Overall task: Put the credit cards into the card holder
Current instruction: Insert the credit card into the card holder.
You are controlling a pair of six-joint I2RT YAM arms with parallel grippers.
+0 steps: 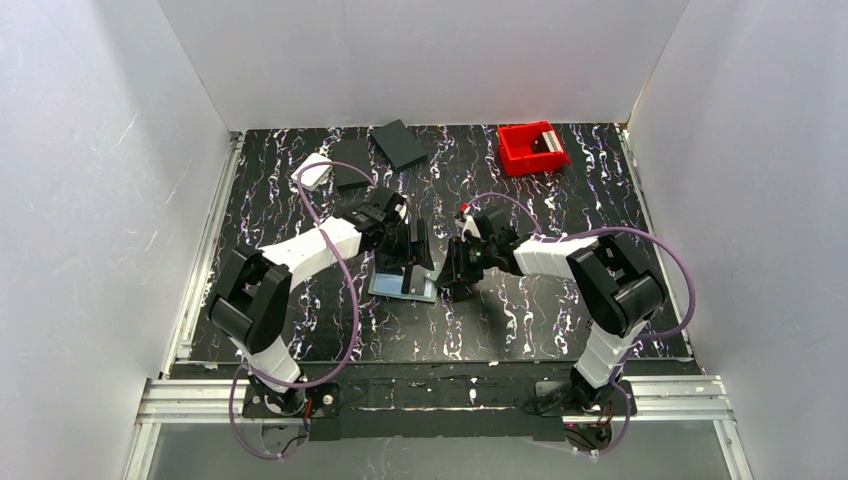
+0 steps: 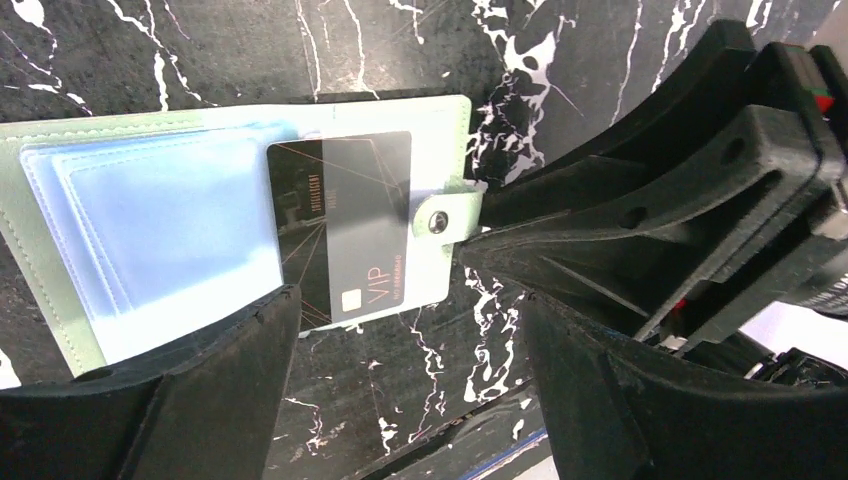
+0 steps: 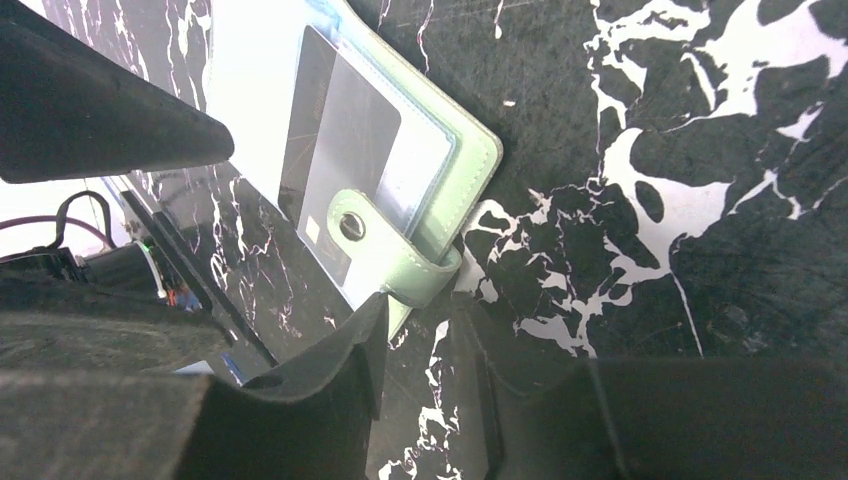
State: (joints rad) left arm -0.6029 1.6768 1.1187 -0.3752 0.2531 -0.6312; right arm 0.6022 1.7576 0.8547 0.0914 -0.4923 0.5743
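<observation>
card holder lies open on the worktop between the arms, dark card on its tab-side half, one short end past the edge. left tool wide, straight over the card and nearer. right tool narrow at the snap tab, grip unclear.

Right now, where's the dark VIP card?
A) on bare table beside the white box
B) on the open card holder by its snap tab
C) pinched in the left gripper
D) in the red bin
B: the left wrist view shows the VIP card lying on the open card holder, next to its snap tab.
</observation>
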